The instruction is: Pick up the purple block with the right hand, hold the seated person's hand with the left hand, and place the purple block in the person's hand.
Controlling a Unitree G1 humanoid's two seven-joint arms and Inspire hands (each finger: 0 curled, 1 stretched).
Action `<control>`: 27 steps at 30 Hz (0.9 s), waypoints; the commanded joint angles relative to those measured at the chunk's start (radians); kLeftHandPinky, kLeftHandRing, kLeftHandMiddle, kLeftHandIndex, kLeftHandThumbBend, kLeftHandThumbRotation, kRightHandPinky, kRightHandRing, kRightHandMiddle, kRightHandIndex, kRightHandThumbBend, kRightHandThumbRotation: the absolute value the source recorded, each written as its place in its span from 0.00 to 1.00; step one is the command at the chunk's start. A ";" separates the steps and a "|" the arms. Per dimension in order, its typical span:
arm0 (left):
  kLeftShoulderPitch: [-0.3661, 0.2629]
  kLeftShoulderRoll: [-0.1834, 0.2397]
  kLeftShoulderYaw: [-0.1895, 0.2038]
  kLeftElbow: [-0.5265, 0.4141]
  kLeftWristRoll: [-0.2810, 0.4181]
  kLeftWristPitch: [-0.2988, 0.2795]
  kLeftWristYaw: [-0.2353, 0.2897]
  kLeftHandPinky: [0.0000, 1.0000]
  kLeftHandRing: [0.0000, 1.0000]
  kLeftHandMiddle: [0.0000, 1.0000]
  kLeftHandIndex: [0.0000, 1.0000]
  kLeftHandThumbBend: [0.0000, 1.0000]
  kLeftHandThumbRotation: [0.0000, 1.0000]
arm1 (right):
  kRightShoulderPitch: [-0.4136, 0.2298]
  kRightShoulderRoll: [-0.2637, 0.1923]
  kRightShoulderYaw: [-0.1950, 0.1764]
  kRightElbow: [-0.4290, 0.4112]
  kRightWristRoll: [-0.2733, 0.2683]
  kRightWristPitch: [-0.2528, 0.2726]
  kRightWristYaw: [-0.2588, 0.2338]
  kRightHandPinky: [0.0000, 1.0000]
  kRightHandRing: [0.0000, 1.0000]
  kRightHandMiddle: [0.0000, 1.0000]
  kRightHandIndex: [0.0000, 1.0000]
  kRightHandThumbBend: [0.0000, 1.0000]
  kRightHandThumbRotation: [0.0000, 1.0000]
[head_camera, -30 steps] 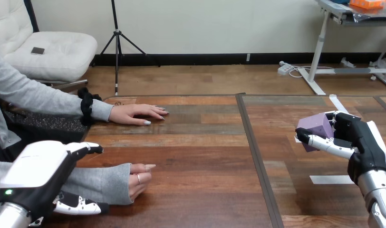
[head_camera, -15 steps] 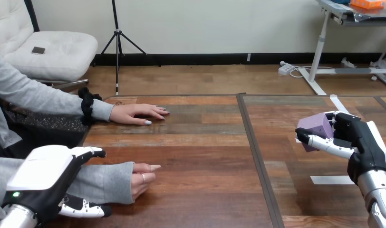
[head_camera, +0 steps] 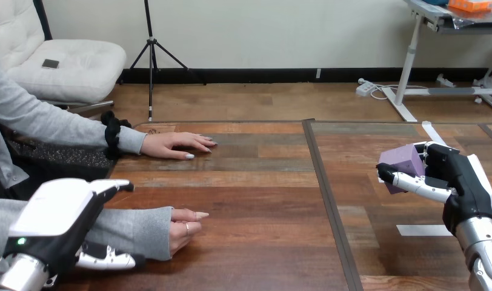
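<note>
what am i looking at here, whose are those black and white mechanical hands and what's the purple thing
This is one picture from a camera on a humanoid robot's head, looking down across a brown wooden table. The two machine hands are the robot's own, with its arms reaching in from the bottom corners. Its right hand, black with white shells, has its fingers curled round a purple block and holds it. Its left hand sits over a seated person's grey-sleeved forearm, fingers straight, not gripping. Both of the person's hands rest on the wood: the near hand just past the robot's left hand, the far hand further back. Some white tape strips are stuck to the table near the block.
</note>
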 commanded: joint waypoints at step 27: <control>-0.175 0.053 -0.137 0.144 0.076 0.020 0.090 0.75 0.79 0.82 0.80 1.00 0.25 | -0.052 0.006 -0.013 -0.043 -0.014 0.002 -0.021 0.37 0.39 0.43 0.46 0.76 0.00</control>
